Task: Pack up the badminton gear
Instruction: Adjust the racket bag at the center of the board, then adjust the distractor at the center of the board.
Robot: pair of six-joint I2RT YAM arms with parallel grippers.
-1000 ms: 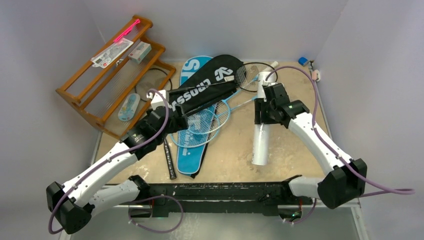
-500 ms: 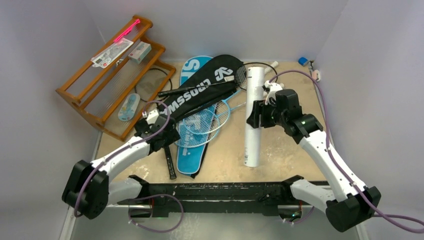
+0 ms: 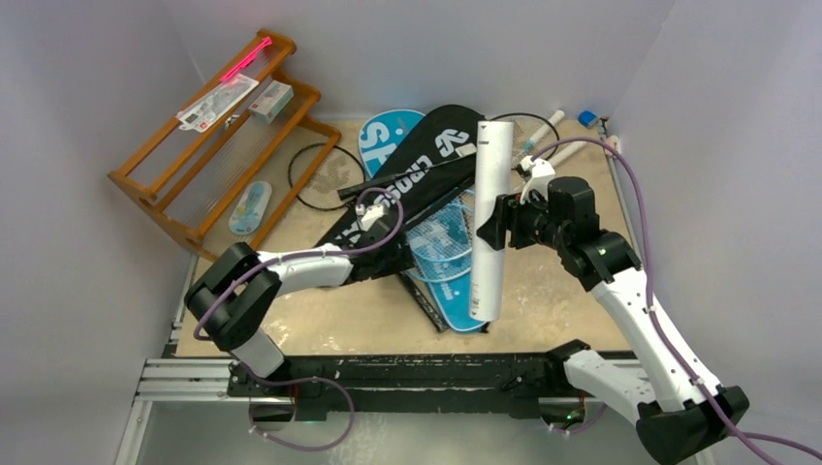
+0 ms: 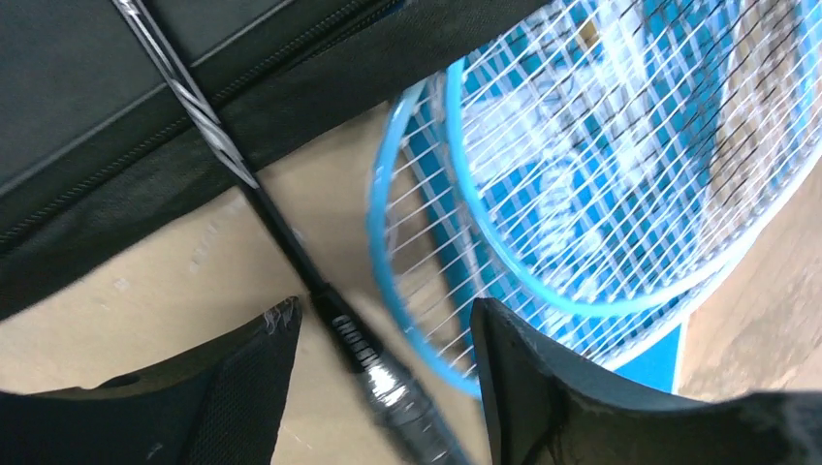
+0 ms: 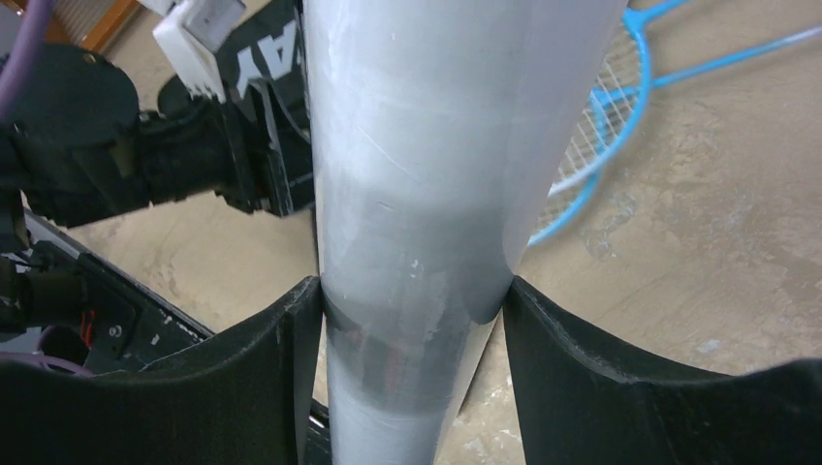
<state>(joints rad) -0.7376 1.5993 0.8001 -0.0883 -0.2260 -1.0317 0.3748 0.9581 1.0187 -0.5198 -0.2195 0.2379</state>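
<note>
My right gripper (image 3: 488, 221) is shut on the long white tube (image 3: 490, 160) at its middle and holds it off the table; the grip shows in the right wrist view (image 5: 412, 291). My left gripper (image 3: 394, 255) is open and low over the pile. In its wrist view the gripper (image 4: 386, 315) straddles a black racket's handle (image 4: 378, 363) without touching it, beside the light-blue racket heads (image 4: 582, 194). The black CROSSWAY cover (image 3: 431, 155) lies across the blue SPORT cover (image 3: 388, 131) and the light-blue rackets (image 3: 441, 237). No shuttlecocks are in view.
A wooden rack (image 3: 194, 165) holding packaged items and a pink stick (image 3: 242, 60) stands at the back left. A black racket head (image 3: 325, 174) lies beside it. A small blue object (image 3: 588, 118) sits in the far right corner. A black rail (image 3: 417, 373) runs along the near edge.
My left arm has swung right and lower, and the covers and rackets have shifted right with it. My right gripper has raised the tube and carried it slightly left.
</note>
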